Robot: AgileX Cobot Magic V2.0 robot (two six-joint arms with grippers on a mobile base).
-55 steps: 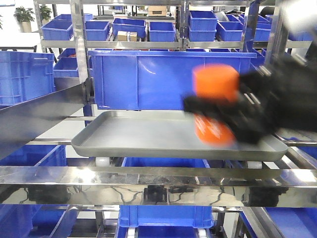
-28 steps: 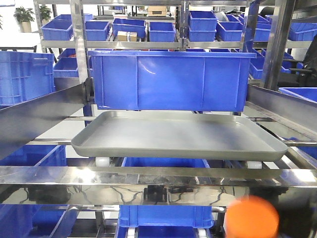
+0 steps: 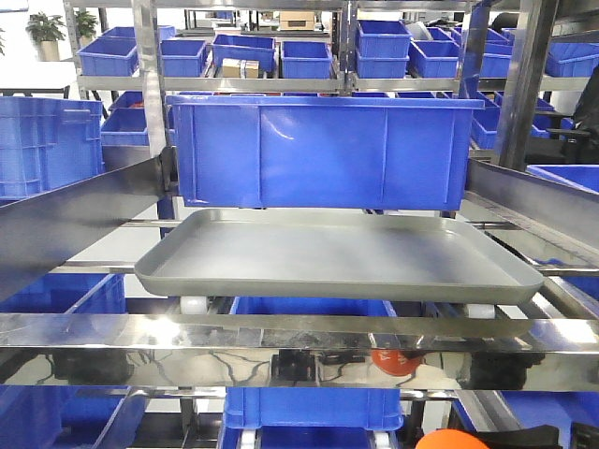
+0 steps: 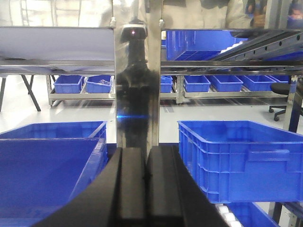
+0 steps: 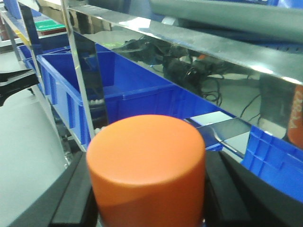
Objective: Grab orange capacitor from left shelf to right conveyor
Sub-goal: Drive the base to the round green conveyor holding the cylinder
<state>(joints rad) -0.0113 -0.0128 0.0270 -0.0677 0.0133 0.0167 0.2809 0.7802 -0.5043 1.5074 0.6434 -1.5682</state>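
Note:
The orange capacitor [image 5: 147, 156] fills the right wrist view, and my right gripper [image 5: 149, 205] is shut on it, with a black finger [image 5: 71, 198] pressed to each side. In the front view only the capacitor's top [image 3: 452, 441] shows at the bottom edge, below the left shelf's steel front rail [image 3: 187, 341]; an orange reflection shows in that rail. The shelf's grey tray [image 3: 337, 262] holds nothing. My left gripper [image 4: 145, 156] is shut on nothing, facing a steel post [image 4: 135, 90]. The right conveyor is out of view.
A large blue bin [image 3: 318, 150] sits right behind the tray, with more blue bins [image 3: 243, 51] on the racks beyond. Blue crates [image 4: 236, 156] flank the left gripper. A slanted steel rail [image 5: 189, 42] and a blue bin [image 5: 118, 80] lie close ahead of the right gripper.
The right gripper has lowered the capacitor, already held in the air clear of the tray, to the bottom edge of the front view. The tray still stands bare.

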